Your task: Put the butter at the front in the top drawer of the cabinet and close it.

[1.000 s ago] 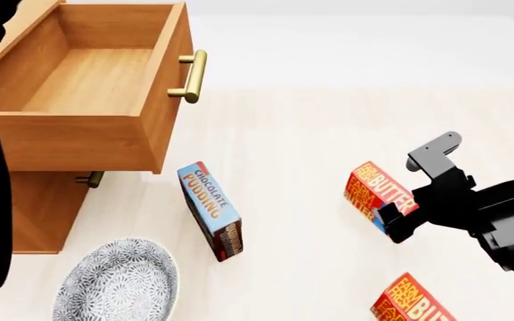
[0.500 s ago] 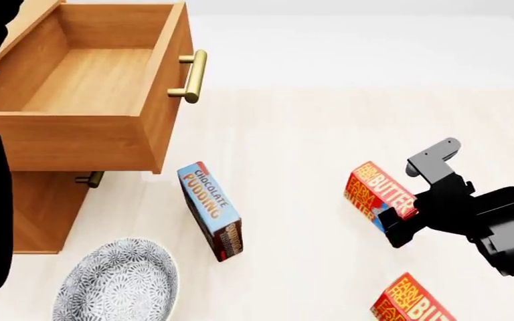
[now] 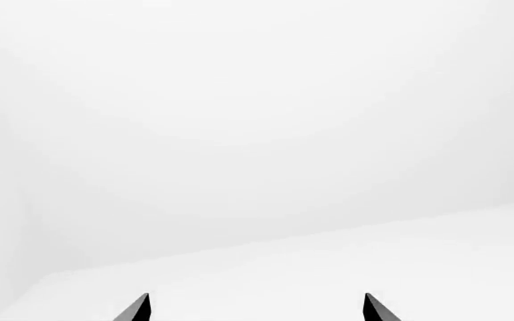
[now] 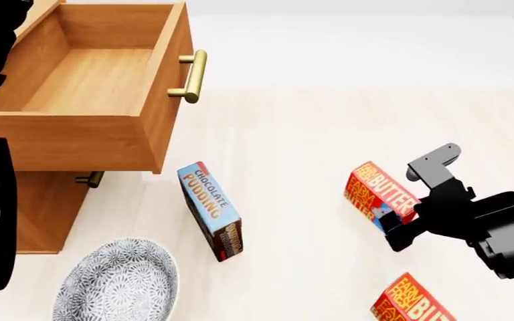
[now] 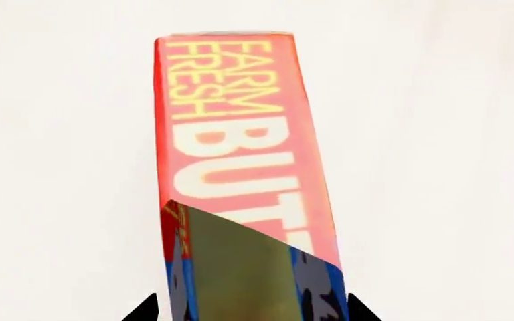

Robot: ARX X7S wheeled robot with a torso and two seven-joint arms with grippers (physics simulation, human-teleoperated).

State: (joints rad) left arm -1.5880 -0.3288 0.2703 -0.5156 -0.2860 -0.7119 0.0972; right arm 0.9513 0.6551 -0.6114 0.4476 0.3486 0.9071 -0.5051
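Note:
The butter [image 4: 377, 192], a red carton with yellow and white lettering, lies on the pale floor at centre right. My right gripper [image 4: 404, 204] straddles its blue end, one finger on each side. In the right wrist view the butter [image 5: 239, 154] fills the space between the tips of my right gripper [image 5: 249, 311], with thin gaps at both sides, so it is open. The top drawer [image 4: 69, 140] of the cabinet [image 4: 38, 207] stands pulled out and empty at upper left. My left gripper [image 3: 255, 307] is open, facing only white background.
A second identical butter carton [image 4: 413, 301] lies near the bottom edge. A blue chocolate pudding box [image 4: 211, 210] stands on edge near the drawer's corner. A patterned bowl [image 4: 118, 281] sits at lower left. The drawer's brass handle [image 4: 195, 77] sticks out rightward.
My right gripper has slid lower and closer along the butter, and its upper finger has come nearer the carton. The carton has not moved.

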